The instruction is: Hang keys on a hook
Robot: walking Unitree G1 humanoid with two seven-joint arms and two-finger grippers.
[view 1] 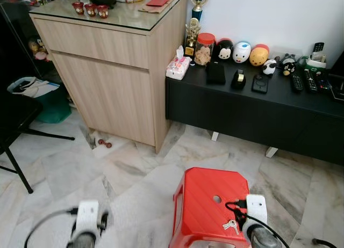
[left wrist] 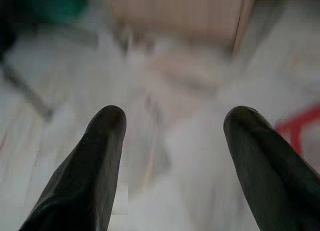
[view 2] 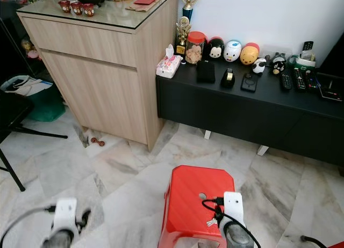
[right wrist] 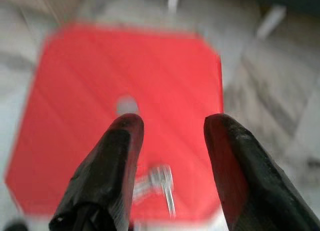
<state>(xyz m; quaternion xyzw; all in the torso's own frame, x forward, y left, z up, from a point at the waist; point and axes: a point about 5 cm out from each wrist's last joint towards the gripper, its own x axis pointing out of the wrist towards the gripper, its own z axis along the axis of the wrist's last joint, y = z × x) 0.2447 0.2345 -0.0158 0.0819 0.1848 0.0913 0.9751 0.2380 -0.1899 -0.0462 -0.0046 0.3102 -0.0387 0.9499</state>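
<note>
A wooden cabinet [view 1: 115,71] is seen beside a low black surface [view 1: 258,106], on which a tissue pack [view 1: 178,67], trophy [view 1: 192,36] and remotes [view 1: 303,80] are set.

We are seeing two silver-grey arms, each ending in a white, boxy, round-cornered wrist housing. The left arm [view 1: 86,226] is carrying a thin black cable that is curving out from its housing, with a dark fitting showing beside the white block. The right arm [view 1: 257,221] is wearing a looped black cable that is plugging into the housing's side and trailing back along the forearm. Each of the left gripper [left wrist: 172,141] and right gripper [right wrist: 170,141] is showing two long, matte black fingers, tapering toward rounded tips and looking faintly scuffed.
</note>
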